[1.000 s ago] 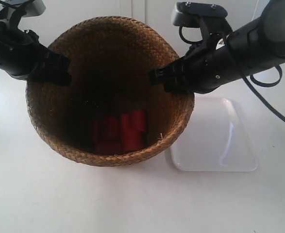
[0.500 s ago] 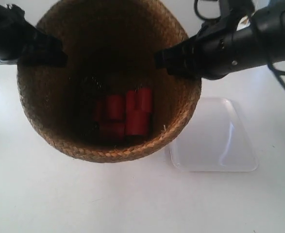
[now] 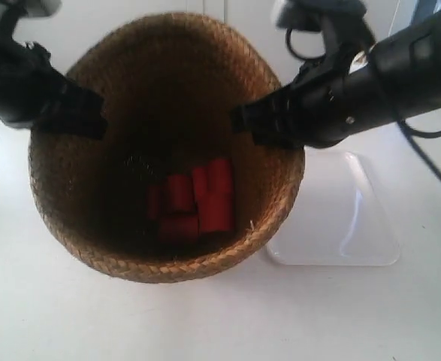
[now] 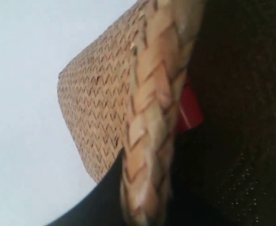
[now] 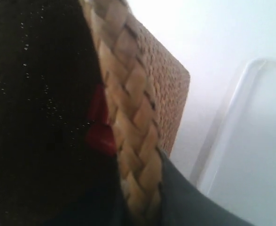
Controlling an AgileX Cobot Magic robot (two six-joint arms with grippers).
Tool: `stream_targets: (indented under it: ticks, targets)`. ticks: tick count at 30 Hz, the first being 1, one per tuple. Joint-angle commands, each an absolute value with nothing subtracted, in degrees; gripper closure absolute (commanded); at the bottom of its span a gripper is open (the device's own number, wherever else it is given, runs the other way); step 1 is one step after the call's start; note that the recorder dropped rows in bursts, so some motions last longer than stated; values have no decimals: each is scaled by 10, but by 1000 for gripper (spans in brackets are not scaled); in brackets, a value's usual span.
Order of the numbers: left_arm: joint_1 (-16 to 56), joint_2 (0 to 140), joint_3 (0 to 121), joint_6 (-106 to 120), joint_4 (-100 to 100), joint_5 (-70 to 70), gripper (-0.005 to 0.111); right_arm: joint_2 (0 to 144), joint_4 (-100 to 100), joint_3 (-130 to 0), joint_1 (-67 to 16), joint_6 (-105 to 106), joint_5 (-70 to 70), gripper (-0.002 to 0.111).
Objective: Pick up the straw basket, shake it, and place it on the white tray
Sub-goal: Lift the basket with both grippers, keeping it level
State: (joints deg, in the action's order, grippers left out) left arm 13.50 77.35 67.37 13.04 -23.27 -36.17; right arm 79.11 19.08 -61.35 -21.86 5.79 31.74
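Observation:
The straw basket [image 3: 77,218] hangs in the air, tipped toward the camera, held by both arms at opposite sides of its rim. Several red cylinders [image 3: 194,203] lie in its dark bottom. My left gripper [image 3: 85,113] is shut on the rim at the exterior view's left; the braided rim [image 4: 152,141] runs between its dark fingers [image 4: 105,197]. On the opposite side my right gripper [image 3: 254,124] is shut on the rim [image 5: 133,141]. The white tray [image 3: 355,226] lies on the table, beside and below the basket; in the right wrist view the tray [image 5: 250,150] shows past the basket's wall.
The white table [image 3: 205,316] spreads under the basket and in front of it. A pale wall [image 3: 205,7] stands behind. Black cables [image 3: 423,128] hang from the arm at the exterior view's right, above the tray.
The basket rose and shifted left half a second ago, and has now come back down and slightly right. The red cylinders have slid about inside it. Both grippers keep their hold.

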Motion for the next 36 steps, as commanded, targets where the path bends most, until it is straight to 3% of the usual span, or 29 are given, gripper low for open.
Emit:
stream_targets:
  ticks: [1,4,6,12,21,27,33,36]
  targets:
    - [141,757,688,137,-286,-375,107,795,199,-618,-218,73,329,108]
    - [142,719,722,154,-336,-402,107,749,201,-636,-224,76,358,108]
    - [155,705,705,179,-330,-367,107,720,193,-616,-236,76,307,108]
    - [154,769,653,154,-299,-373,107,800,190,-580,-223,66,334,108]
    - [155,699,689,165,-308,-361,107,701,193,-619,-235,74,288,108]
    - [148,767,661,154,-300,-368,107,797,174,-589,-221,53,322,108]
    - [158,725,727,163,-326,-399,107,744,210,-642,-225,80,326,108]
    - [167,729,701,164,-300,-365,107,736,201,-622,-228,86,279,108]
